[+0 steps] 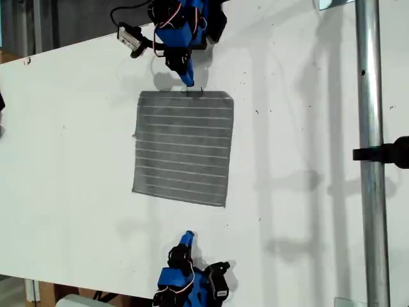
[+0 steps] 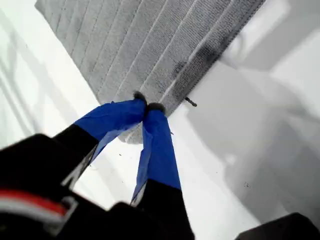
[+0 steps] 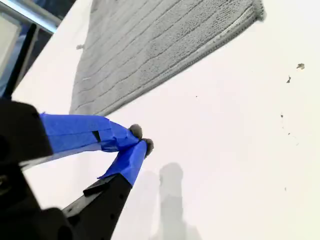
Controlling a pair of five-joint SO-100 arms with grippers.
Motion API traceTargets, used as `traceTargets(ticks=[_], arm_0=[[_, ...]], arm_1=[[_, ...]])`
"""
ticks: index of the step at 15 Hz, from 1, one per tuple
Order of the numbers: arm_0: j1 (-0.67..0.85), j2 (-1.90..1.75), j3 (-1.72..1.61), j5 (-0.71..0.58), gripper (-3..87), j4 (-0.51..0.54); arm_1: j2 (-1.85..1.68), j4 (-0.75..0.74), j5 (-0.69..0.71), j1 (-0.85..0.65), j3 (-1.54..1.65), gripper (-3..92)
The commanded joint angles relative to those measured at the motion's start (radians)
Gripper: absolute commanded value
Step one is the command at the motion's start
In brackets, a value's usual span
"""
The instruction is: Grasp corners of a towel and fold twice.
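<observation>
Jaws of my first gripper meet tip to tip at the towel's upper edge; my second gripper, likewise pinched closed, hovers apart over bare table. Ribbed grey cloth lies flat, mid-frame in the exterior view.

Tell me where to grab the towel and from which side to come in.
Take the towel at its corners: it lies flat and unfolded, so only its edges offer a pinch. My first gripper, closed at the far edge in the exterior view, suits a far corner; my second gripper, short of the near edge, a near one.
</observation>
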State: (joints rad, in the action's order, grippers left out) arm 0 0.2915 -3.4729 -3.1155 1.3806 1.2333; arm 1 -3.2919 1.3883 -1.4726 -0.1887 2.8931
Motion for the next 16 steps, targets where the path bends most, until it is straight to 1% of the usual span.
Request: traceTargets(ticks=[1,2,3,4,5,6,7,8,10,11,12,13,15,16], arm_0=[[0.011,-0.006,-0.005,0.012,-1.4,-0.018],[0.011,-0.006,-0.005,0.014,-1.4,-0.018],[0.011,-0.006,-0.005,0.014,-1.5,-0.018],[0.011,-0.006,-0.005,0.014,-1.5,-0.018],[0.012,-0.006,-0.005,0.014,-1.5,-0.018],[0.011,-0.006,-0.005,0.014,-1.5,-0.018],[0.011,-0.006,-0.005,0.012,-1.5,-0.017],[0.011,-0.006,-0.005,0.012,-1.5,-0.017],[0.009,-0.006,-0.005,0.012,-1.6,-0.017],[0.009,-0.006,-0.005,0.012,-1.6,-0.017],[0.009,-0.006,-0.005,0.014,-1.6,-0.017],[0.012,-0.006,-0.005,0.014,-1.6,-0.017],[0.012,-0.006,-0.005,0.015,-1.6,-0.015],[0.012,-0.006,-0.005,0.017,-1.6,-0.015]], arm_1=[[0.015,-0.054,0.043,0.021,-0.066,-0.2],[0.120,-0.129,0.094,0.043,-0.143,-0.2],[0.368,-0.198,0.149,0.066,-0.296,-0.2],[0.669,-0.209,0.225,0.087,-0.525,-0.2],[0.893,-0.187,0.316,0.109,-0.749,-0.2],[1.063,-0.144,0.425,0.140,-0.953,-0.2],[1.213,-0.043,0.492,0.166,-1.140,-0.2],[1.330,0.071,0.522,0.190,-1.270,-0.2],[1.442,0.155,0.601,0.284,-1.321,-0.2],[1.473,0.224,0.621,0.313,-1.355,0.6],[1.502,0.321,0.621,0.339,-1.405,25.0],[1.520,0.394,0.623,0.351,-1.433,32.7],[1.529,0.466,0.649,0.377,-1.433,43.3],[1.529,0.477,0.647,0.382,-1.411,43.1]])
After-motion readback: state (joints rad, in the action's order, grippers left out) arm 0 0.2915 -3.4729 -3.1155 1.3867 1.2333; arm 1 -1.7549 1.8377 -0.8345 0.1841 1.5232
